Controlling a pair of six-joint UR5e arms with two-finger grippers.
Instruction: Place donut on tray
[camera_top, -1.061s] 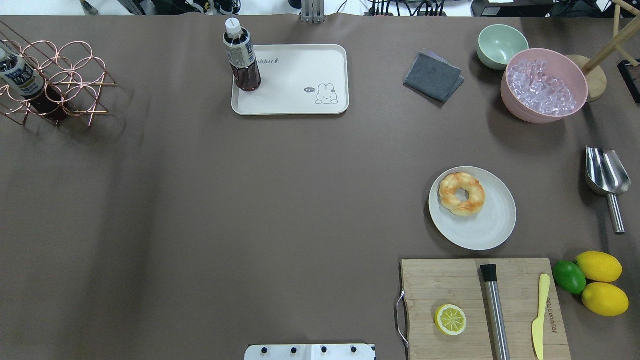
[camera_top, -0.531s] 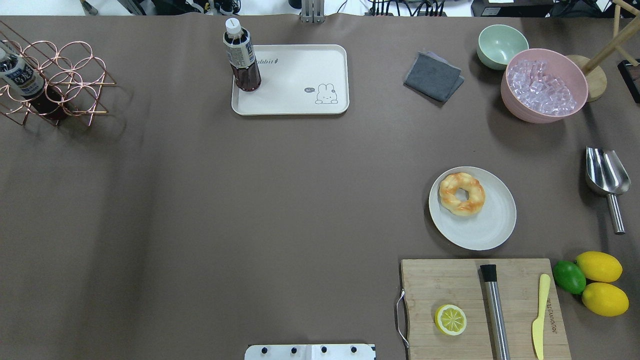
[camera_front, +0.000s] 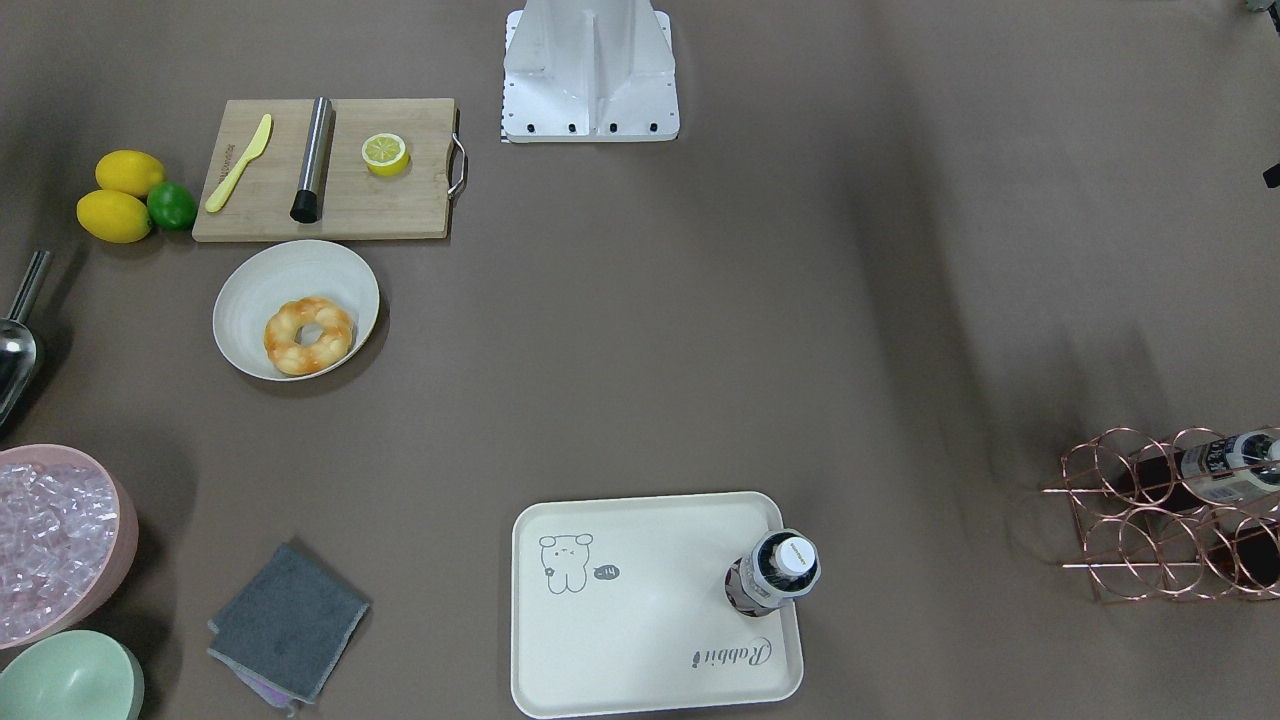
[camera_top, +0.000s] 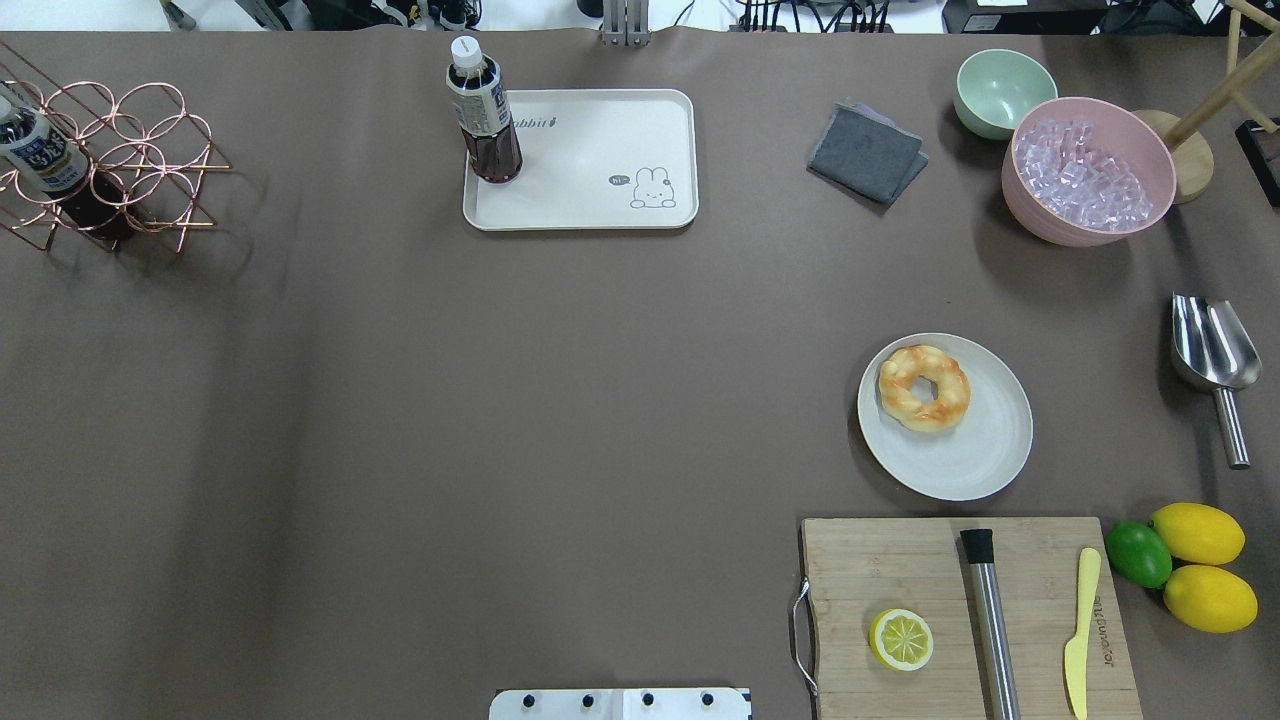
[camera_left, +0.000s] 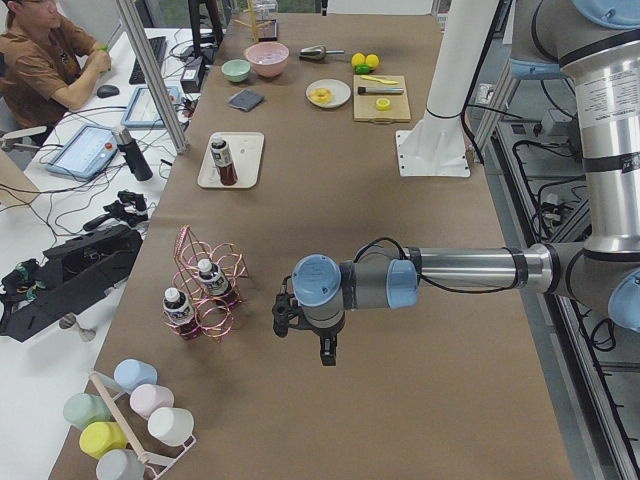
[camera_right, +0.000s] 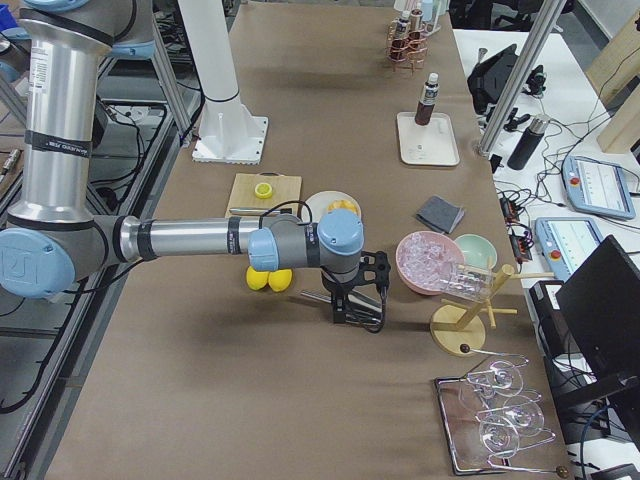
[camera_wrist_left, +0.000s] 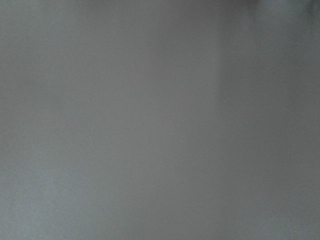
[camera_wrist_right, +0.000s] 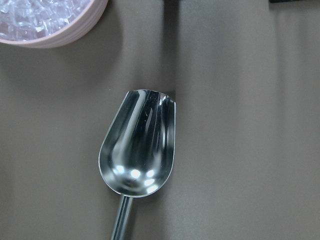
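Donut (camera_top: 924, 388) resting on the round plate (camera_top: 985, 462), well apart from the tray (camera_top: 600, 205); I cannot tell whether the left gripper (camera_left: 326, 352) or right gripper (camera_right: 358, 316) is spread or pressed together, and I fear a wide placing sweep could topple the bottle (camera_top: 484, 120) standing on the tray.

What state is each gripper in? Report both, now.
Left gripper: cannot be told, seen only from the side.
Right gripper: cannot be told, seen only from the side.

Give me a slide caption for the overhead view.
Donut sits on a round plate, far from the rabbit tray holding a bottle.
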